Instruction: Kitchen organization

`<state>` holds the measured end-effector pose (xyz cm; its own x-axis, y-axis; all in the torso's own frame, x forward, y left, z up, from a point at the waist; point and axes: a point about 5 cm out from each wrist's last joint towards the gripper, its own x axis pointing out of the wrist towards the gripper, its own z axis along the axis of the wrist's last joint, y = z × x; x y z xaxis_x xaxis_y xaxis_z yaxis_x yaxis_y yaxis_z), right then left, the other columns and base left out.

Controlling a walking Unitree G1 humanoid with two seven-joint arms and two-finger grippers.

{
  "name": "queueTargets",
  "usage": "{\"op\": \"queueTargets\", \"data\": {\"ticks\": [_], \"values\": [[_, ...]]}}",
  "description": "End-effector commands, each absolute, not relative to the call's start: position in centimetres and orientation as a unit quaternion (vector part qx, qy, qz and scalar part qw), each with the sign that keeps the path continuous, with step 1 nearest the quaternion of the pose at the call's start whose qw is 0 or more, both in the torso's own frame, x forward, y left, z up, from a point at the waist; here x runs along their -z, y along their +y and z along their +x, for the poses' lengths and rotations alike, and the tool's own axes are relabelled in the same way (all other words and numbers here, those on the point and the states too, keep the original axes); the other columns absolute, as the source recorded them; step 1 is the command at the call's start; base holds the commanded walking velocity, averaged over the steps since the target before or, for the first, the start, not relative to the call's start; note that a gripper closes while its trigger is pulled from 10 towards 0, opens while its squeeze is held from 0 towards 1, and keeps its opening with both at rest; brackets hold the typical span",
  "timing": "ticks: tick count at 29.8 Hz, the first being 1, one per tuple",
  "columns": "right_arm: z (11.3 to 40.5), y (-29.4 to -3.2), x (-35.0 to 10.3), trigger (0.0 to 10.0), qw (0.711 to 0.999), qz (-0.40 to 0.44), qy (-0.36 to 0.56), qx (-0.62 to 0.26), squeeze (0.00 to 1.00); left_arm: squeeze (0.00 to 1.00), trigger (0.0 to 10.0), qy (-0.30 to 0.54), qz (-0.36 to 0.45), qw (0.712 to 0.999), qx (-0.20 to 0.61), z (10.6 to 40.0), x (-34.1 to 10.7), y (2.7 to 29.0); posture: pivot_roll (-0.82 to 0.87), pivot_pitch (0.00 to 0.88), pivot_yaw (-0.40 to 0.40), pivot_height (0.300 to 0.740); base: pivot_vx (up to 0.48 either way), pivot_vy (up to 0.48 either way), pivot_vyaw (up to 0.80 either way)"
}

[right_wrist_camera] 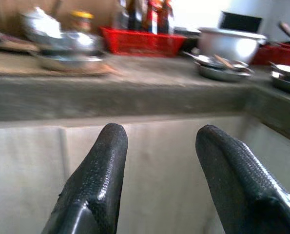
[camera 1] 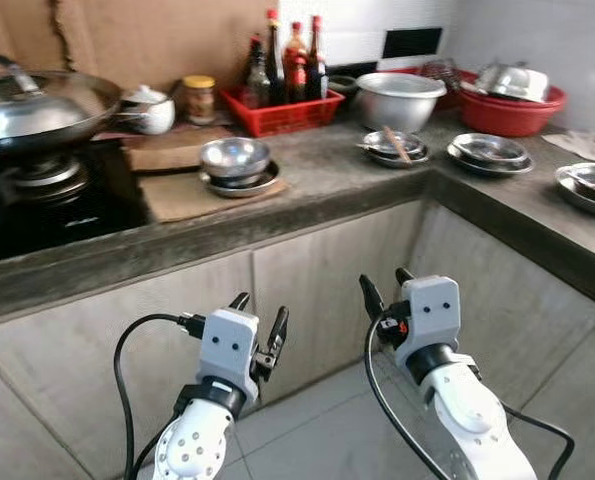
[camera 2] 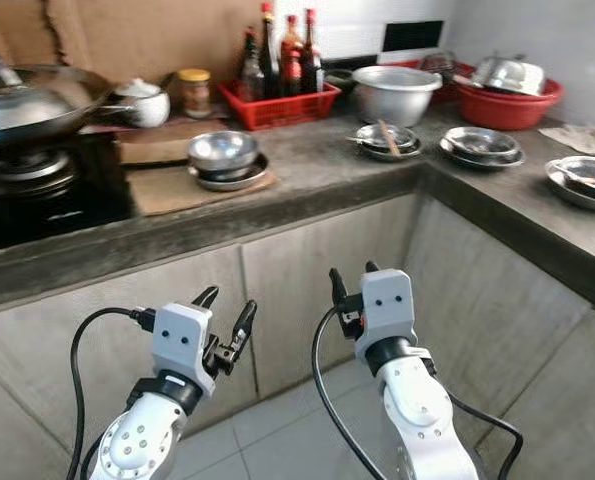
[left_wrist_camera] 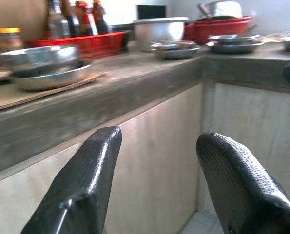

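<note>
A grey stone counter (camera 1: pixel 327 190) runs along the wall and turns a corner on the right, with pale cabinet doors (camera 1: pixel 317 290) beneath it and a tiled floor below. At the far left a lidded wok (camera 1: pixel 37 105) sits on a black gas stove (camera 1: pixel 47 200); beside it stand a small white pot (camera 1: pixel 149 108) and a jar with a yellow lid (camera 1: pixel 199 98). Next comes a steel bowl (camera 1: pixel 234 158) stacked in a shallow steel dish (camera 1: pixel 242 184) on a brown mat. Behind it a red basket (camera 1: pixel 285 110) holds several dark sauce bottles (camera 1: pixel 295 58). Further right are a large steel basin (camera 1: pixel 401 98), a shallow dish with chopsticks (camera 1: pixel 395 146), another stack of steel plates (camera 1: pixel 489 152), a red tub (camera 1: pixel 507 108) with a steel lid in it, and a steel plate (camera 1: pixel 589 186) at the right edge. Both white arms are raised in front of the cabinets, below the counter's edge and touching nothing. The left claw (camera 1: pixel 258 318) points level, forward toward the counter, its two black fingers (left_wrist_camera: pixel 81 190) spread apart and empty. The right claw (camera 1: pixel 387 287) is held a little higher, just beside the left one, its forearm angling up from the lower right; its fingers (right_wrist_camera: pixel 98 185) are likewise spread with nothing between them.
</note>
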<state>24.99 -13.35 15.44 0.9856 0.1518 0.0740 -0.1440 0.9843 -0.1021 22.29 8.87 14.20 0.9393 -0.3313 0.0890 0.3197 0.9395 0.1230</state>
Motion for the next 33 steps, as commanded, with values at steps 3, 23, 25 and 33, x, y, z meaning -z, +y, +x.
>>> {"op": "queueTargets", "data": {"ticks": [3, 23, 25, 33], "values": [[25.4, -13.2, -15.9, 10.0, 0.995, -0.051, -0.048, -0.075, 0.00, 0.00, 10.0, -0.056, 0.057, 0.983, 0.165, 22.3, -14.2, 9.1, 0.04, 0.000, -0.053, 0.740, 0.274, 0.000, 0.00], [26.0, -13.1, -16.6, 10.0, 0.994, -0.043, -0.064, -0.076, 0.00, 0.00, 10.0, -0.057, 0.056, 0.983, 0.165, 22.4, -14.2, 9.0, 0.04, 0.000, -0.057, 0.740, 0.310, 0.000, 0.11], [26.0, -13.1, -16.6, 10.0, 0.994, -0.044, -0.065, -0.076, 0.00, 0.00, 10.0, -0.056, 0.056, 0.983, 0.165, 22.4, -14.2, 9.0, 0.04, 0.000, -0.057, 0.740, 0.315, 0.000, 0.00], [26.2, -12.7, -17.0, 10.0, 0.993, -0.042, -0.073, -0.082, 0.00, 0.00, 10.0, -0.054, 0.057, 0.983, 0.164, 22.4, -14.1, 9.0, 0.05, 0.000, -0.056, 0.740, 0.316, 0.000, 0.60]]}}
